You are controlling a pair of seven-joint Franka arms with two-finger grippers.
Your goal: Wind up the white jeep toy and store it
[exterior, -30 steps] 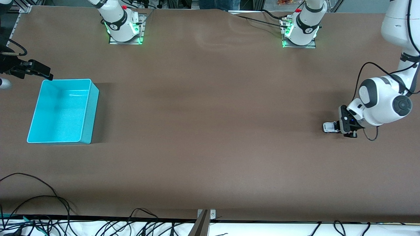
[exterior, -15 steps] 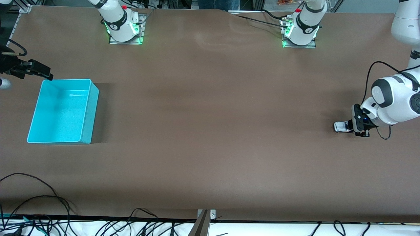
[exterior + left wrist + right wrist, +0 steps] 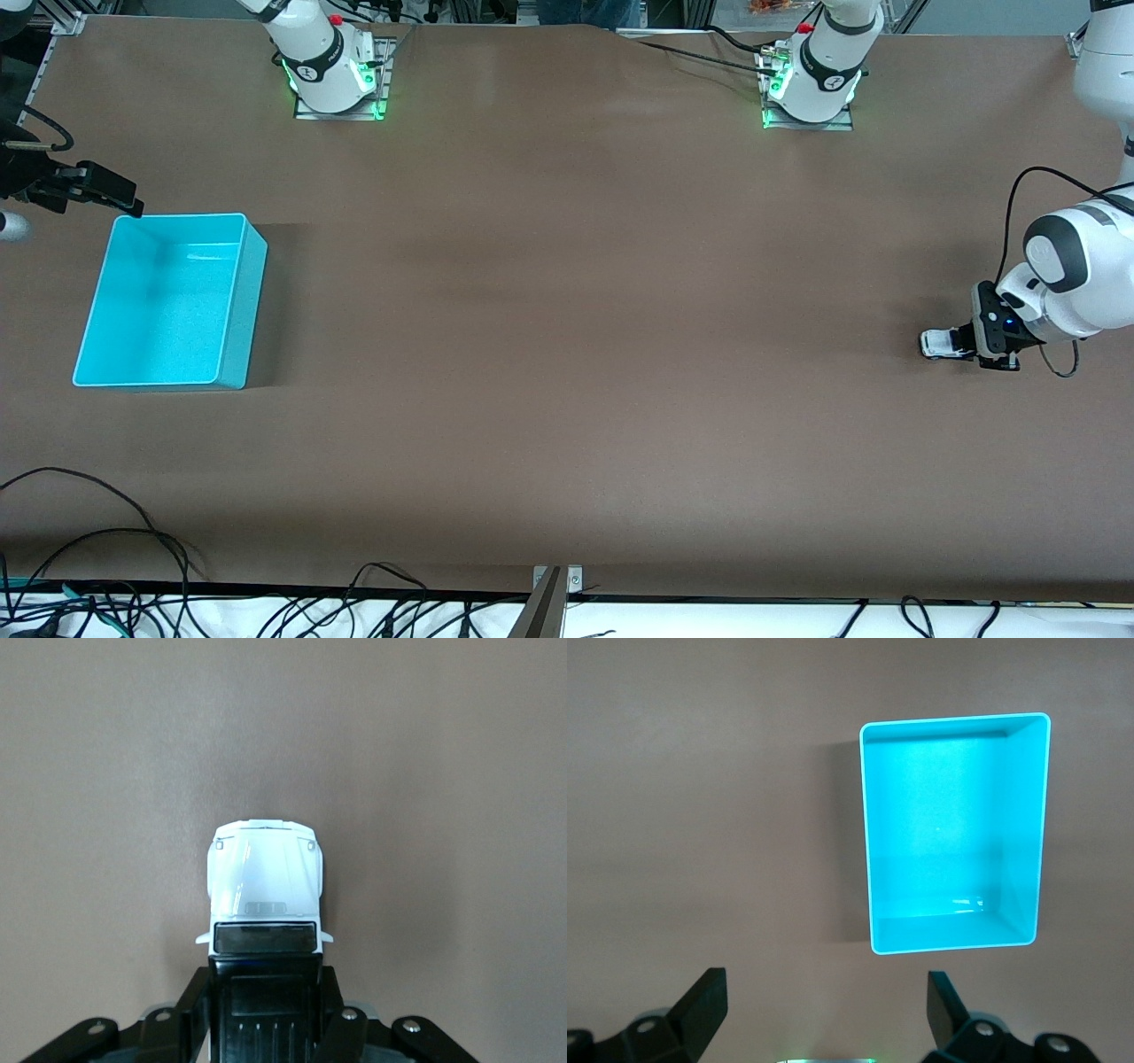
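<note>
Front view shows the left tool [image 3: 974, 342] pinching the jeep's [image 3: 941, 343] rear, wheels on the counter [image 3: 567, 354] near the left arm's end, well apart from the bin [image 3: 168, 301]. If the grip slips, the wheels may skid instead of winding. The right tool [image 3: 824, 1010] hangs spread beside the bin, waiting.

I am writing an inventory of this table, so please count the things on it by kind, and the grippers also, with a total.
Toy cars: 1, the white jeep toy, held by the shut left gripper at the left arm's end of the table.
Bins: 1, the cyan bin, at the right arm's end.
Grippers: 2, with the right gripper open over the table beside the bin.
Total: 4.
</note>
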